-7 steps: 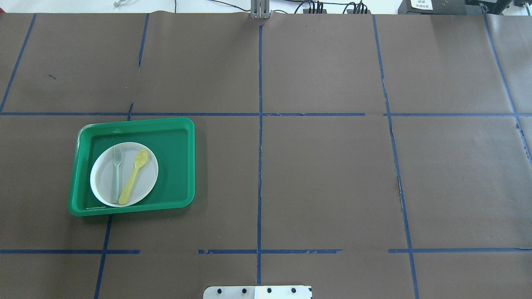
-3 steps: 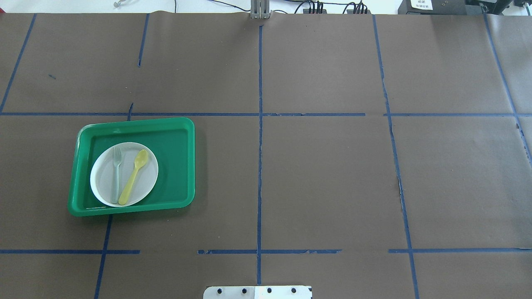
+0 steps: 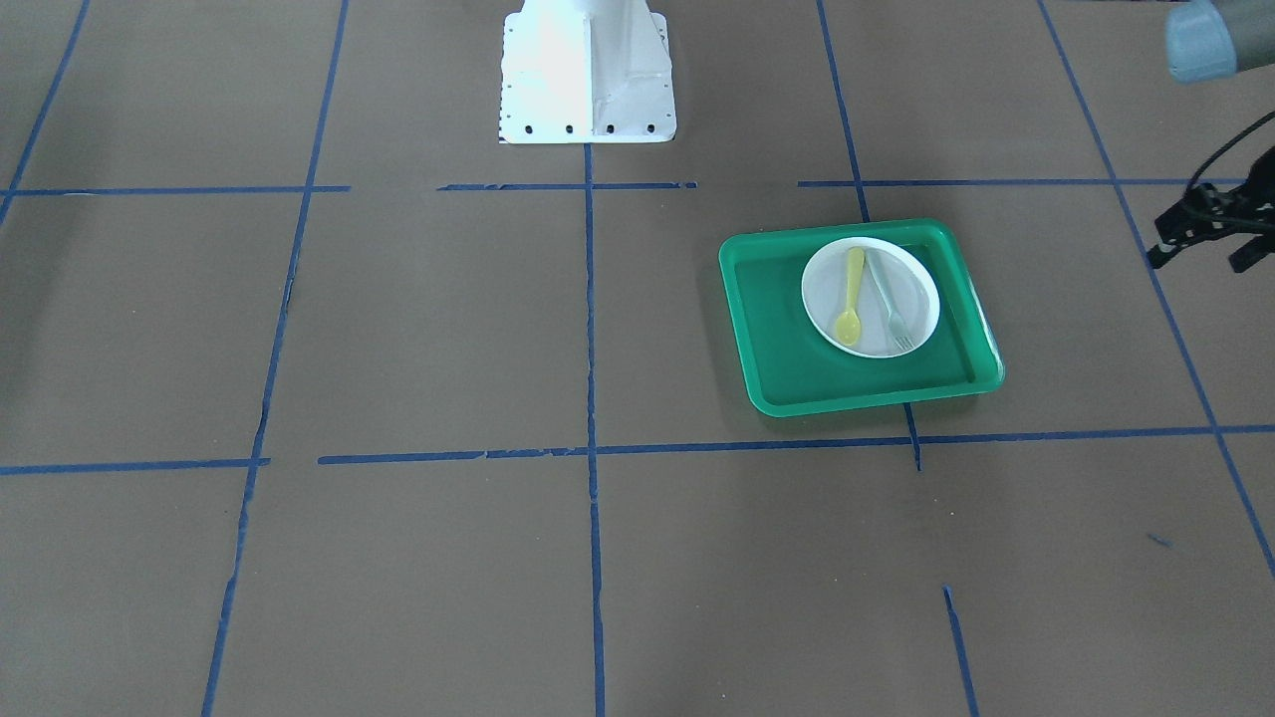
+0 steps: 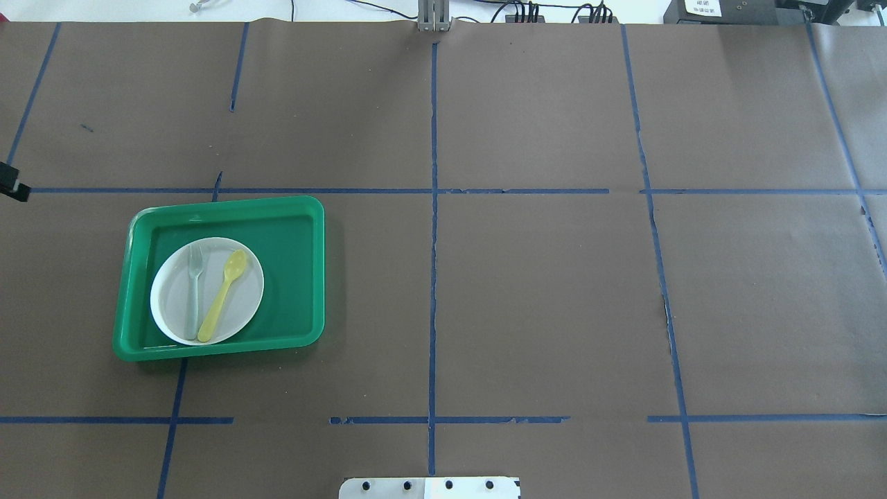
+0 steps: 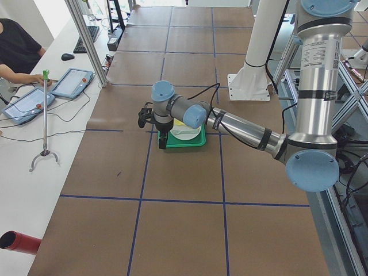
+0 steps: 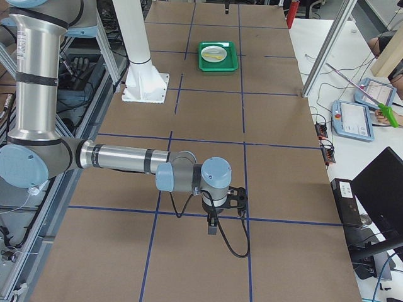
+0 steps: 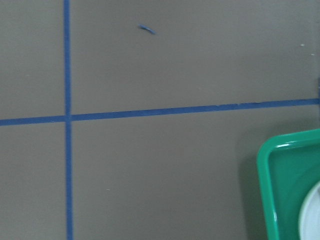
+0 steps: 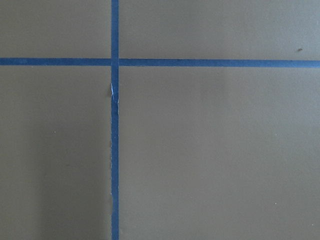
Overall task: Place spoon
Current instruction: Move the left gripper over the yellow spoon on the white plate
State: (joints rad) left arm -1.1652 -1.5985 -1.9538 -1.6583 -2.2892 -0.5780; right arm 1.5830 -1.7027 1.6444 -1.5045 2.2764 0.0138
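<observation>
Yellow spoon [image 4: 223, 294] lies on a white plate [image 4: 173, 305] in a green tray [image 4: 294, 277], just beside a fork [image 4: 192, 291]. Its handle points twd the robot, bowl away, slightly slanted. We see the left tool [image 3: 1195, 265] off the tray's outer side. It looks open w/ nothing held. The spoon sits to its right & nearer the robot. We judge the left arm closer. Right tool [image 6: 213, 228] is far off; it's open.

My left gripper [image 3: 1200, 244] is cut off by the front view's edge, so its jaws are unclear. Just beside it, the green tray [image 7: 263, 175] and plate [image 7: 313, 216] run out of my wrist camera's frame. My right gripper [image 6: 212, 225] is open.
</observation>
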